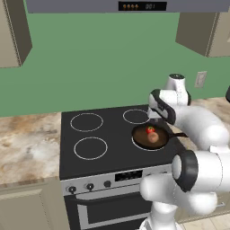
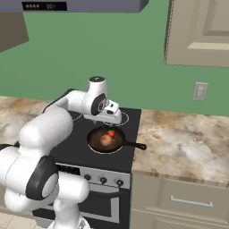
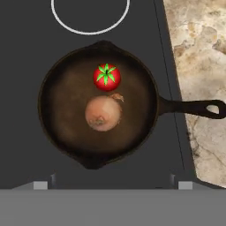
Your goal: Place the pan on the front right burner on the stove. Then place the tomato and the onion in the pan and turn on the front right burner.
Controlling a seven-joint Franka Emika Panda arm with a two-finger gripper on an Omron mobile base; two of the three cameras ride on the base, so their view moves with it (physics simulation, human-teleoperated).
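On the black glass stove [image 1: 96, 155], a dark round pan [image 3: 66, 110] sits over the front right burner [image 1: 134, 140], whose white ring peeks out along the pan's left edge in the left base view. Inside the pan lie two items close together: a small red tomato [image 3: 107, 77] with a green leafy top, toward the back, and a pale tan onion [image 3: 103, 113] near the middle, just beside it. The pan's long black handle [image 3: 194, 107] points right, reaching out over the speckled stone counter [image 2: 188, 143]. Above the pan hangs the white arm's gripper [image 2: 112, 117], looking straight down, its jaws spread wide with nothing between them. Along the stove's front runs a silver control panel [image 1: 148, 172] with black knobs [image 2: 103, 180]. Behind rises a green wall [image 1: 103, 63].
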